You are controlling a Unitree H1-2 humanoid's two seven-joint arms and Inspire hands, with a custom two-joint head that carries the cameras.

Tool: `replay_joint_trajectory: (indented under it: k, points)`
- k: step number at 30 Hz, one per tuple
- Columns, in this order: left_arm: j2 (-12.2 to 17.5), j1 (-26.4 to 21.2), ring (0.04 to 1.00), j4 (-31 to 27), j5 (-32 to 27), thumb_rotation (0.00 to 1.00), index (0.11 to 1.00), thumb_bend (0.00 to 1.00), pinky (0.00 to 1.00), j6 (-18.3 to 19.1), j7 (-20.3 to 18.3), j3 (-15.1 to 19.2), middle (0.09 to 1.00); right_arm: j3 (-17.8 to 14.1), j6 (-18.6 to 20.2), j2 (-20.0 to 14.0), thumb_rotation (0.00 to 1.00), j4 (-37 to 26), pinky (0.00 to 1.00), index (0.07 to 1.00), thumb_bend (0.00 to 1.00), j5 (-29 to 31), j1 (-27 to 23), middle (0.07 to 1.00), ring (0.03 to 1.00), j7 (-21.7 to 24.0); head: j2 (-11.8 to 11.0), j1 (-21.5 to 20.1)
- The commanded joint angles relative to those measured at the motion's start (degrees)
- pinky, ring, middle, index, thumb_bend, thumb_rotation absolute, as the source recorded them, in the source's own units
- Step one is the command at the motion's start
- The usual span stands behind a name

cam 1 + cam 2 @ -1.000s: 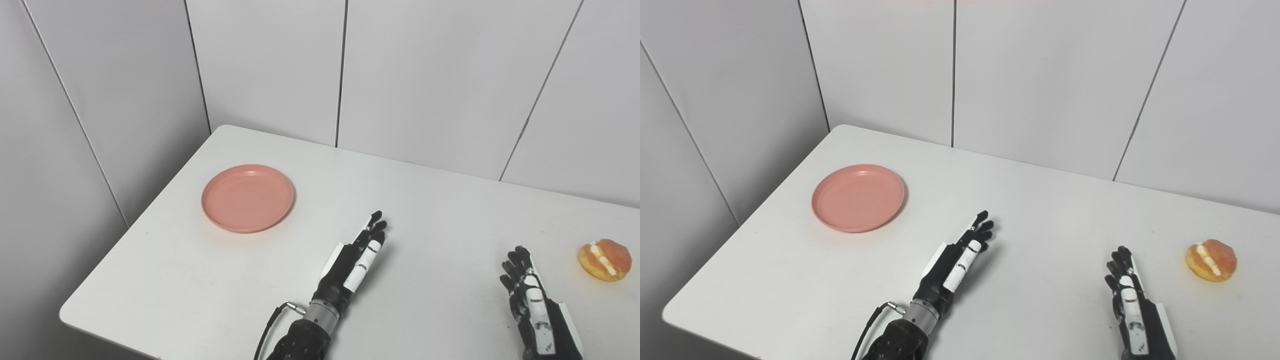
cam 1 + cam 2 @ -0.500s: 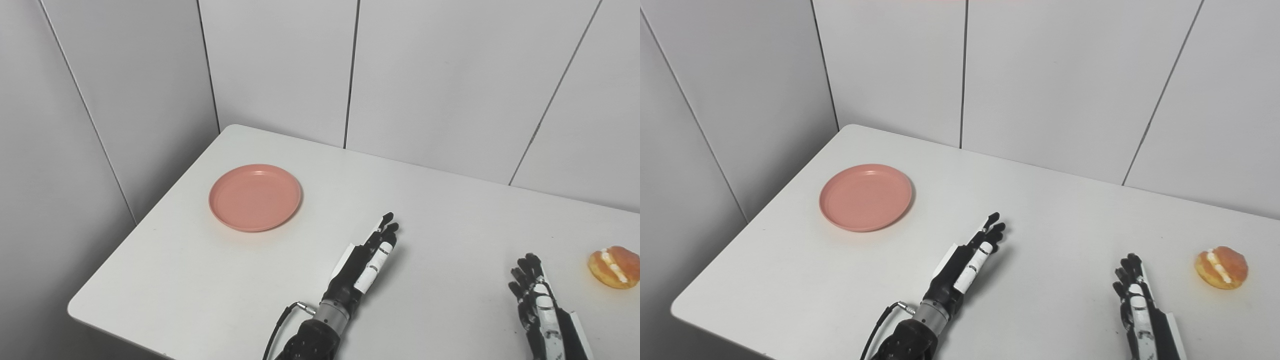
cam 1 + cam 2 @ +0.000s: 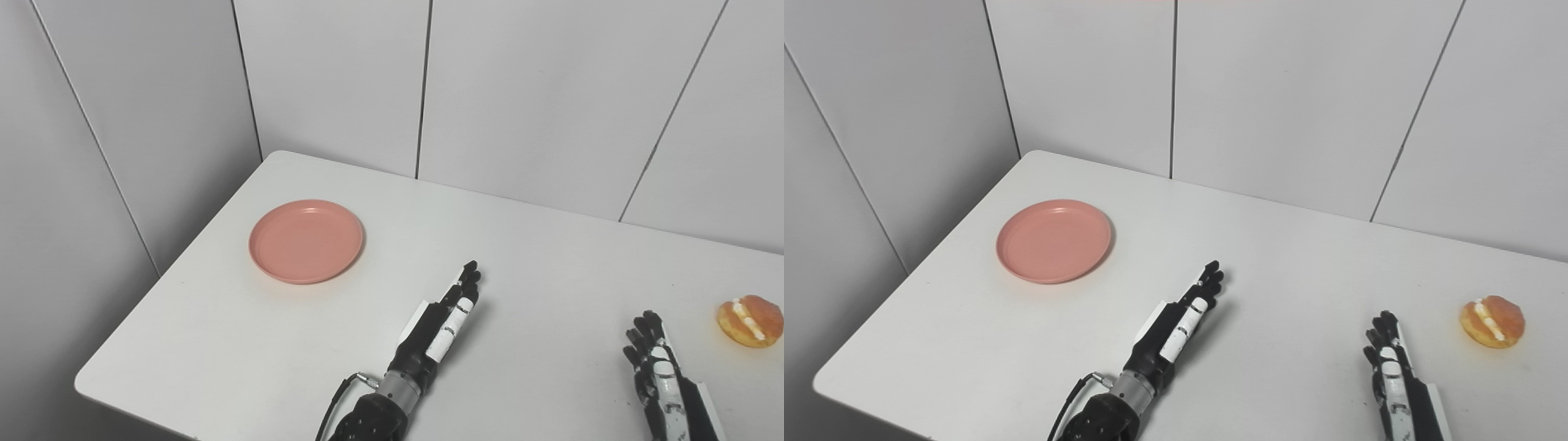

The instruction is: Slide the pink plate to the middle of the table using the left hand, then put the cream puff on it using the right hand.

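Left eye view showed the pink plate (image 3: 305, 241) far left on the table (image 3: 551, 263), the cream puff (image 3: 750, 312) far right. Both the left hand (image 3: 444, 315) and right hand (image 3: 658, 370) lay flat, released, holding nothing. A careless sideways push could send the plate off the left edge.

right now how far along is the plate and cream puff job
Nothing is done yet. The pink plate sits at the table's far left, untouched. The left hand is open, short of it. The cream puff lies at the right, beyond the open right hand.
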Motion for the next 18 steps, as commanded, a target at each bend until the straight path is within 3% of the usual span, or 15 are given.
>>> replay_joint_trajectory:
  k: [1,11,18]
  points:
    - [1.19,3.0,1.0,-1.25,-1.0,1.0,1.0,0.49,1.0,4.26,-1.4,0.15,1.0,0.54,0.39,0.93,1.0,0.97,1.0,1.0,0.11,-0.3,2.24,1.0,1.0,-0.43,0.07,0.04]
    - [2.3,1.82,1.0,-13.57,-3.5,1.0,1.0,0.49,1.0,8.85,-2.81,1.03,1.0,0.59,0.14,0.97,1.0,1.69,1.0,1.0,0.13,-0.6,1.82,1.0,1.0,-0.37,0.68,0.4]
    - [2.39,0.63,1.0,-17.6,-4.26,1.0,1.0,0.45,1.0,10.98,-2.94,1.88,1.0,0.61,0.04,0.72,1.0,2.0,1.0,1.0,0.13,-1.03,1.68,1.0,1.0,-0.41,1.02,0.7]
